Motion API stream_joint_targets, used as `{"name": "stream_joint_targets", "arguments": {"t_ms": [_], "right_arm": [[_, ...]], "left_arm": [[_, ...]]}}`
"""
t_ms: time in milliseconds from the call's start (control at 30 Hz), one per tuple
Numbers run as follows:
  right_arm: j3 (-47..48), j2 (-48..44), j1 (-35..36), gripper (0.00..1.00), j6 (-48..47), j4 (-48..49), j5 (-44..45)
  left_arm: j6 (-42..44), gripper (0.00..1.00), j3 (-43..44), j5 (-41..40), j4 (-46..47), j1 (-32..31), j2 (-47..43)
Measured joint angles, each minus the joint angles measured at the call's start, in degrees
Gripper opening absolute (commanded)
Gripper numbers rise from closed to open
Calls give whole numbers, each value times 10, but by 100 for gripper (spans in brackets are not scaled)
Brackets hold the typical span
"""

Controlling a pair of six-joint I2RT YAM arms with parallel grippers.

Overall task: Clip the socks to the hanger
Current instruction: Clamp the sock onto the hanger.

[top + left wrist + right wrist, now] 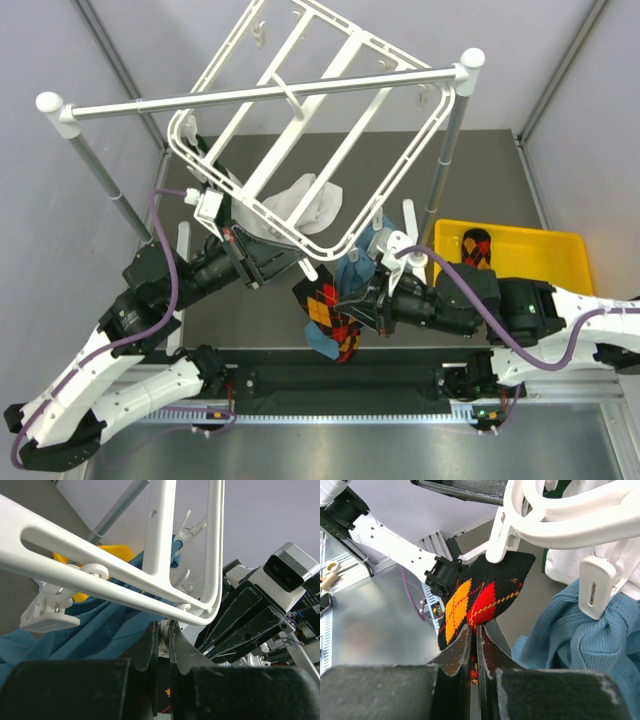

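Note:
The white hanger hangs tilted from a silver rail. My left gripper is at its lower corner; in the left wrist view the gripper is shut on a small white clip under the hanger's corner. My right gripper is shut on one argyle sock. In the right wrist view the gripper holds the sock up, its top edge touching a white clip. The second sock lies in the yellow bin.
A teal cloth and a white cloth hang clipped to the hanger. The silver rail on two posts crosses above. The yellow bin stands at the right. Both arms meet under the hanger's near corner.

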Motion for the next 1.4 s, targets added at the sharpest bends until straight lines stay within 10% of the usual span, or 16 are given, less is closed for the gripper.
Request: {"name": "stream_joint_targets", "arguments": {"t_ms": [567,633,800,1400], "right_arm": [[0,17,0,0,-32,42,30],[0,17,0,0,-35,50,31],[0,18,0,0,-40,63,35],[-28,-26,0,0,-40,95,76]], "left_arm": [[0,0,0,14,6,0,-12],[0,8,0,14,5,0,-12],[7,65,-2,8,-4,0,-16],[80,68,0,-94,-111,0,-148]]}}
